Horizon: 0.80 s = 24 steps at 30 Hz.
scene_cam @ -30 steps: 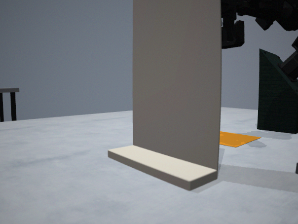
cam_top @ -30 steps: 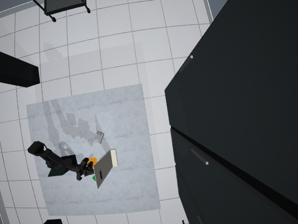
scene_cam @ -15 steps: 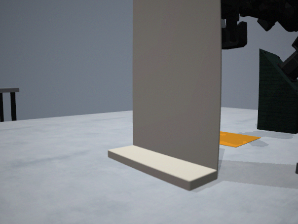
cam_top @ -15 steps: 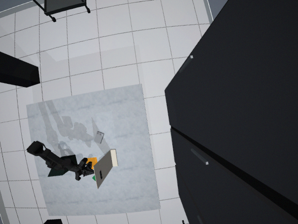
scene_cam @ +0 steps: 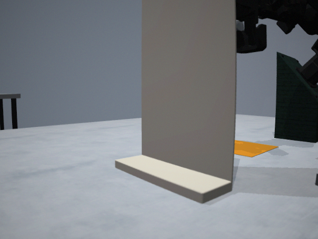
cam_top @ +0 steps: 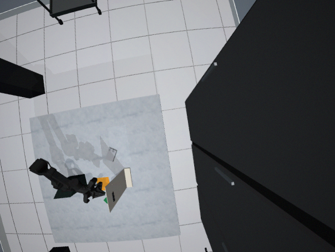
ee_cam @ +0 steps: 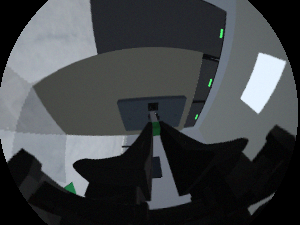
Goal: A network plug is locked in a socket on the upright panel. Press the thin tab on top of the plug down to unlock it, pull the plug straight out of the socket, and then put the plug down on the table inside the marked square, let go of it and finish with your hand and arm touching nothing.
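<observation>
My gripper is shut on the plug; its tips are hidden behind the panel in the exterior view. The plug shows a green part between the fingertips and a small grey front beyond them. Its front appears outside the dark opening of the socket, which sits in a blue-grey plate. The tab cannot be made out. The upright panel stands ahead of the fingers. A small dark-outlined square lies on the table away from the arm.
An orange patch lies beside the gripper and panel. A green patch lies by the panel's near side. The panel's pale foot is behind it. A dark green wedge stands under the arm.
</observation>
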Available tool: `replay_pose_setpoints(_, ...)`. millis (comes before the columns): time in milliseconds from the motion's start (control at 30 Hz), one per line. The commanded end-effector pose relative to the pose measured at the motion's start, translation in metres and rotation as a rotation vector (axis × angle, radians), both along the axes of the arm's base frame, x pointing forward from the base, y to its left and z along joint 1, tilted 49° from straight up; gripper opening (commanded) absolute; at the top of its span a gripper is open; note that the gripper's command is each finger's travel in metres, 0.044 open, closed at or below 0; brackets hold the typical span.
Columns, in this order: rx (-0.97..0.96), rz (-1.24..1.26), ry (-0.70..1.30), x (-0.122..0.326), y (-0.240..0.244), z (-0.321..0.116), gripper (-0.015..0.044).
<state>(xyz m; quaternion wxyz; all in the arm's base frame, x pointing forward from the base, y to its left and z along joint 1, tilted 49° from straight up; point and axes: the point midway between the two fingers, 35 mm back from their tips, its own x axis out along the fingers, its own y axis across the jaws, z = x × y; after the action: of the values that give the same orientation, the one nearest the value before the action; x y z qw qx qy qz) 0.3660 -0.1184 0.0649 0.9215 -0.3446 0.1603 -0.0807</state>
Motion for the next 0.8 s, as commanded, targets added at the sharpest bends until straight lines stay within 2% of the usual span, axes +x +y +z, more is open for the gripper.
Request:
replay_pose_setpoints(0, -0.001, 0.004, 0.002, -0.004, 0.001, -0.001, 0.0000)
replay_pose_setpoints(767, -0.001, 0.004, 0.003, -0.018, 0.002, 0.000, 0.0000)
